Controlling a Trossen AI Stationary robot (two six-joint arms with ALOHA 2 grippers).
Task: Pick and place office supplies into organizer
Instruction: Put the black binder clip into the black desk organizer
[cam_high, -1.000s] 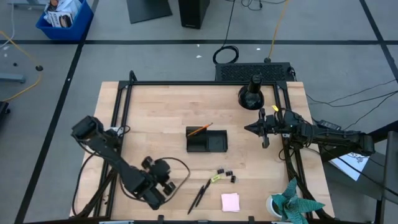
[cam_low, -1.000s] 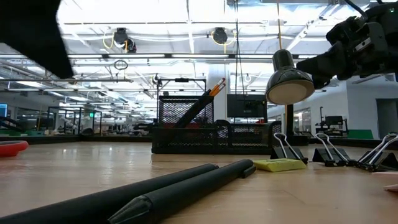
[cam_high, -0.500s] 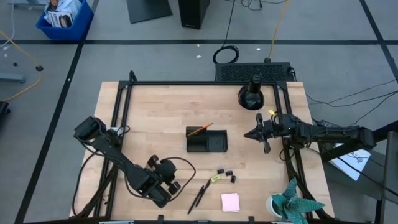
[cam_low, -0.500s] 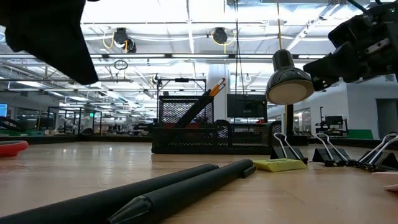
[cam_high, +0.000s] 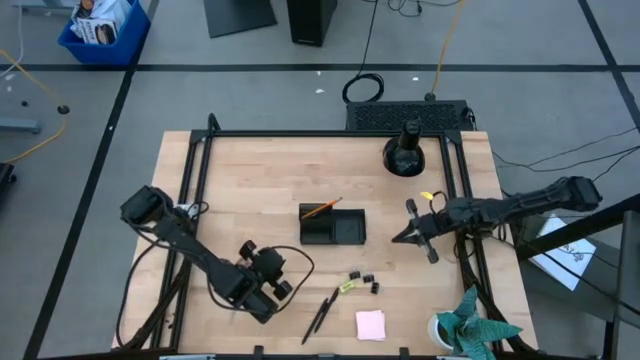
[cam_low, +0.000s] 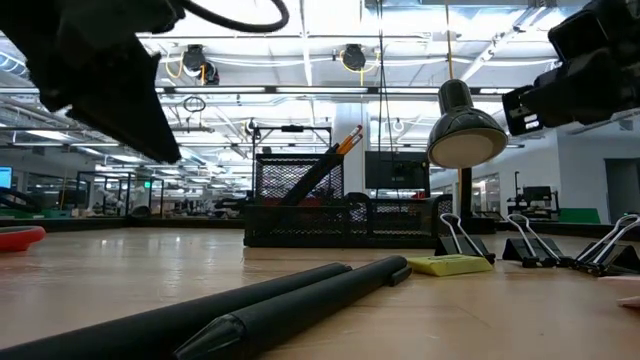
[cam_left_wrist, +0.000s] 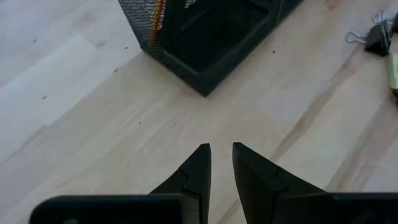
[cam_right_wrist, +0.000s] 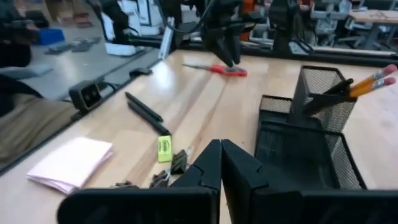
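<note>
- The black mesh organizer (cam_high: 332, 226) sits about mid-counter (cam_high: 250, 180), with orange pencils (cam_high: 322, 209) already leaning out of its taller cup section. The low tray part next to it looks empty from the left wrist view.
- Left claw (cam_left_wrist: 221, 163) hangs over bare wood on the near-left side of the organizer, fingers a little apart with a narrow gap, nothing between them.
- Right claw (cam_right_wrist: 221, 163) is off toward the right edge of the counter, pointing at the organizer, fingers pressed together and holding nothing.
- Still loose on the counter near the front edge: two black pens (cam_high: 322, 312) lying side by side, a small yellow item (cam_high: 346, 286), a few black binder clips (cam_high: 365, 280) just beside it, and the pink sticky-note pad (cam_high: 371, 324).
- Red-handled scissors (cam_right_wrist: 219, 69) lie over on the left side, under the left arm as seen from the right wrist.
- Black desk lamp (cam_high: 405, 152) at the back right, teal paper plant (cam_high: 470, 325) in the front right corner.
</note>
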